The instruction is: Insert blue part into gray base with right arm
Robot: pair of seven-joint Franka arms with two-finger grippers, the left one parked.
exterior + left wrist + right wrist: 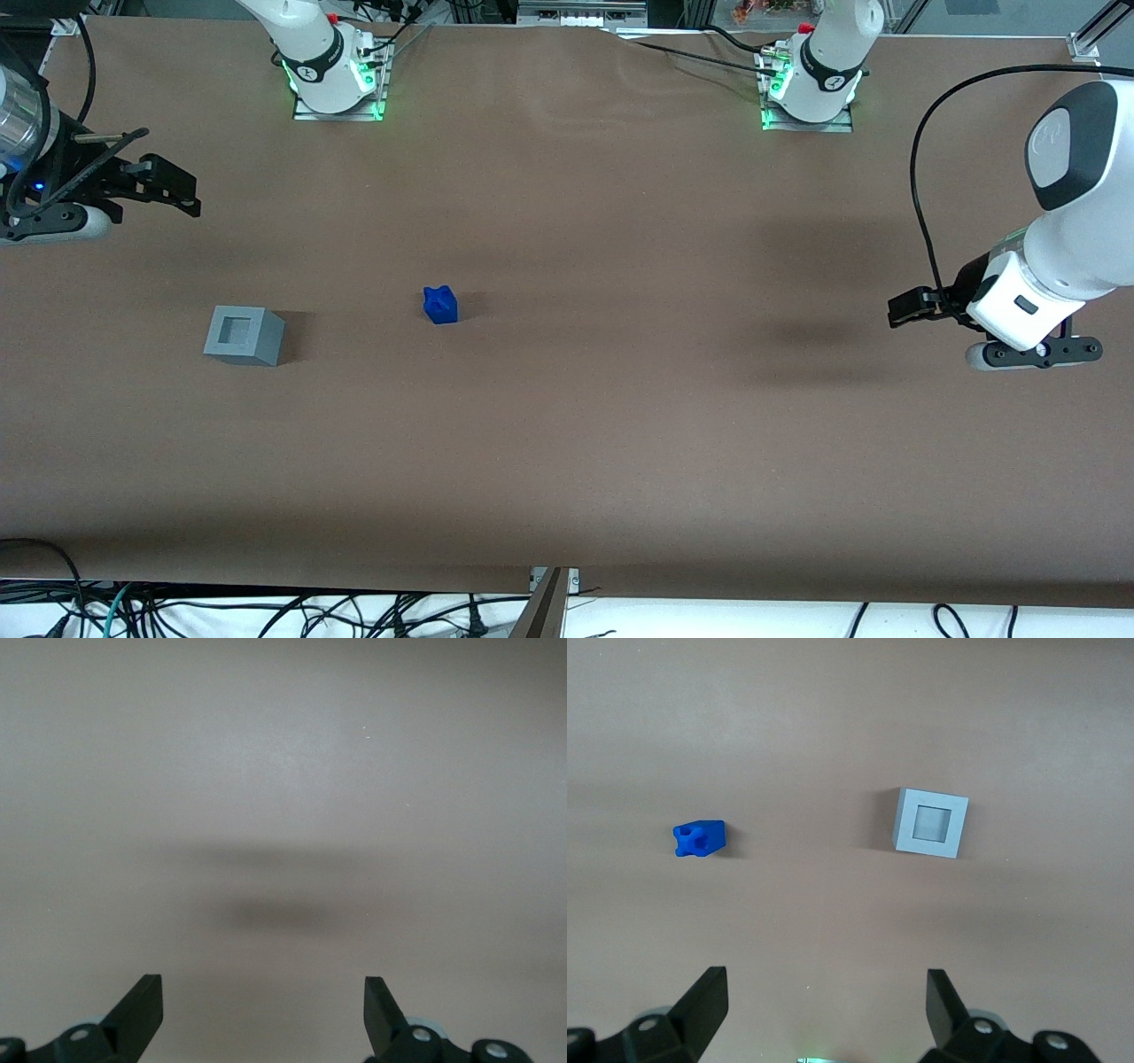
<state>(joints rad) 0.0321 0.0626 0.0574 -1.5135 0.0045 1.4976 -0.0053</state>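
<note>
Fingers apart and holding nothing, the black claw (173,190) hangs at the front view's upper left above the brown bench (620,425). The small bright-blue plastic part (440,305) stands apart from the light-gray plastic cube base (244,335), whose recess faces up.

You have one blue part (440,305) and one gray base (244,335) on one brown table (567,443). One gripper (168,188) hangs above the table at the working arm's end, its two fingers (704,1001) spread apart, gripping nothing.
</note>
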